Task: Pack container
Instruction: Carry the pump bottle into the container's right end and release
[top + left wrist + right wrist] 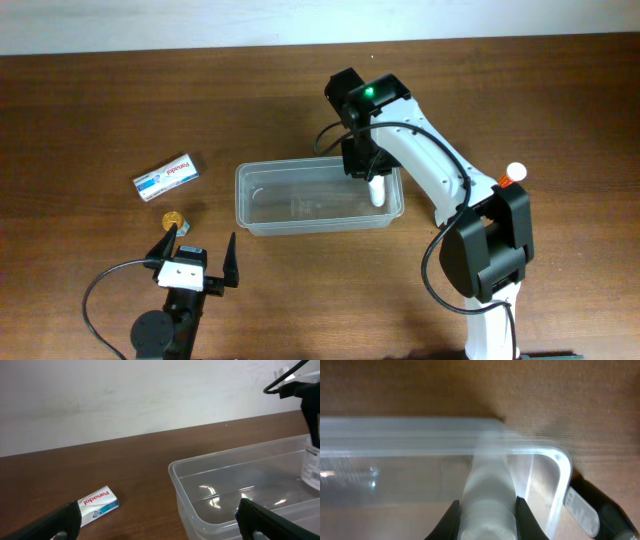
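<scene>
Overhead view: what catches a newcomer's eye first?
The right claw, shut on a white bottle, holds it inside the right end of the clear container in the centre of the view. Left of the container lies a Panadol box, and the left claw stands wide open at the bottom left.

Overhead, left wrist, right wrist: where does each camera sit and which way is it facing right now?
Overhead: above the table, looking straight down; shows left gripper, right gripper, container, Panadol box.
Left wrist: low on the left gripper, facing across the table toward the wall; its open fingers frame the bottom corners.
Right wrist: on the right gripper, looking down at a container corner; its fingers clamp a white bottle.
Shared: all three show the container.
</scene>
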Tool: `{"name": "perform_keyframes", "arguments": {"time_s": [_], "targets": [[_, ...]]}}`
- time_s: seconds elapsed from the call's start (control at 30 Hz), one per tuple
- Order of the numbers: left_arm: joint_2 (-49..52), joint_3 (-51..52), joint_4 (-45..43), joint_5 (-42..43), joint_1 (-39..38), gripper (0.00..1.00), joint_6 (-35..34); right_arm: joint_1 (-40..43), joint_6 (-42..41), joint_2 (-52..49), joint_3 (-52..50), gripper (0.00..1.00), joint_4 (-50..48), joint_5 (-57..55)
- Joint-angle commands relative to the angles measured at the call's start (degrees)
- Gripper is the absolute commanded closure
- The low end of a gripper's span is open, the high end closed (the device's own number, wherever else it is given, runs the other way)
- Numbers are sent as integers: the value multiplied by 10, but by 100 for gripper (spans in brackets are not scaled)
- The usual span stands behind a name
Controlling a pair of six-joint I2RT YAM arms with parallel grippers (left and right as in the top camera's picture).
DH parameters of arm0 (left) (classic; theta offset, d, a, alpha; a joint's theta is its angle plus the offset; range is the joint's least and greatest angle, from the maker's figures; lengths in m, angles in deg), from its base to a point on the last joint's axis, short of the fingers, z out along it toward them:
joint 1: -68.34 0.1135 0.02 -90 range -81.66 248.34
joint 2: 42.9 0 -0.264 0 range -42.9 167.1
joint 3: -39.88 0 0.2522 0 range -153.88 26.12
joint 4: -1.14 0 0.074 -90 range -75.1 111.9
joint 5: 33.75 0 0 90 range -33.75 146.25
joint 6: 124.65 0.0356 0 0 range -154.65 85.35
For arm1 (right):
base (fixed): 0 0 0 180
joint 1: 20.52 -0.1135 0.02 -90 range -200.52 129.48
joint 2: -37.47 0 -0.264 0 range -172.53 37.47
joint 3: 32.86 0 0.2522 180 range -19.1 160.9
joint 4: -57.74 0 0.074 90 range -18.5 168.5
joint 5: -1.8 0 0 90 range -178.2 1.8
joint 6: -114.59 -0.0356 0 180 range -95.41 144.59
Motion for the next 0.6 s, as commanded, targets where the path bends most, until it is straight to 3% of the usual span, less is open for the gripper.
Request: {"name": "perform_keyframes", "arguments": {"time_s": [0.0,0.4,0.57], "targets": [[-4,2,2,-2,4,1,9,-5,-17,21,-11,84,-19,-22],[-4,2,1,-2,3,1,9,-5,-16,21,-27,84,-45,-30],[-4,2,1,-2,3,1,9,-5,-16,21,-27,62,-45,-31]]}}
